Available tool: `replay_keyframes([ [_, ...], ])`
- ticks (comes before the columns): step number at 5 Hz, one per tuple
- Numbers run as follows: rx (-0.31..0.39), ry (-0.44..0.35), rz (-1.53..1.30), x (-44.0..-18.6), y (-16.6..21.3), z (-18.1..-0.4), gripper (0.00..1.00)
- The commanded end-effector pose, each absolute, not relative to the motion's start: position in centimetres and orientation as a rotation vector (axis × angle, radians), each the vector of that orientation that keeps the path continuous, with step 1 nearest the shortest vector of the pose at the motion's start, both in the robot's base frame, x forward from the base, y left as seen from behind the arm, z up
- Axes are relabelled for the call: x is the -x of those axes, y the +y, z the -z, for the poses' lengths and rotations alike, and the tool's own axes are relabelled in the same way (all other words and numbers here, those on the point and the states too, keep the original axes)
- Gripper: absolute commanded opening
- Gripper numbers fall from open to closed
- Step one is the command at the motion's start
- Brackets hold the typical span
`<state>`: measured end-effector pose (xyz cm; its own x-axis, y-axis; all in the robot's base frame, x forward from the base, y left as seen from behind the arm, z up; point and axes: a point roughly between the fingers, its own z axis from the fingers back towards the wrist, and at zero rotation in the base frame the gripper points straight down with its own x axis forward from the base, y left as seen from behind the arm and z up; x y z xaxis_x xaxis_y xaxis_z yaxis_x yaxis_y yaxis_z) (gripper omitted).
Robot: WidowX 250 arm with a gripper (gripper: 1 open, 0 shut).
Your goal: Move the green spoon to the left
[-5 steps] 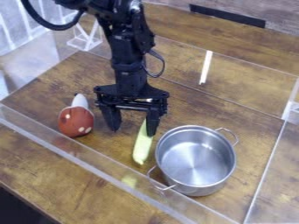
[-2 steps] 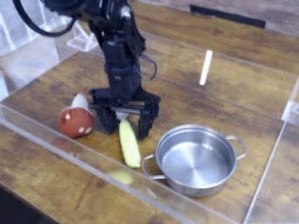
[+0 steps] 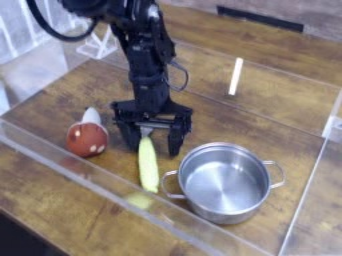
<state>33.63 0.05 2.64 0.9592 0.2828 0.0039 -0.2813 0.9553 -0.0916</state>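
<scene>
Your gripper (image 3: 151,133), jaws spread, hangs over the green spoon (image 3: 147,163): it has already been pushed left, so lift away next.

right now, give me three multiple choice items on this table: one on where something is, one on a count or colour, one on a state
1. Where does the green spoon lie?
A. inside the steel pot
B. on the table between the red-brown toy and the pot
C. behind the arm

2. How many pots stand on the table?
A. one
B. two
C. three

3. How is the pincer?
A. shut on the spoon
B. shut on the toy
C. open, pointing down over the spoon's upper end

Answers:
1 B, the spoon lies flat on the wood with the toy on its left and the pot on its right.
2 A, only one shiny pot shows.
3 C, the fingers stand apart, one on each side of the spoon.
</scene>
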Motion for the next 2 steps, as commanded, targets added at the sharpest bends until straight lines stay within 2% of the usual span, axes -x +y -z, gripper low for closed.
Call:
replay_keyframes([
  [1, 0.096, -0.064, -0.311, -34.68, 0.39, -4.05, 1.0],
  [2, 0.095, -0.064, -0.34, -34.75, 0.77, -4.16, 1.0],
])
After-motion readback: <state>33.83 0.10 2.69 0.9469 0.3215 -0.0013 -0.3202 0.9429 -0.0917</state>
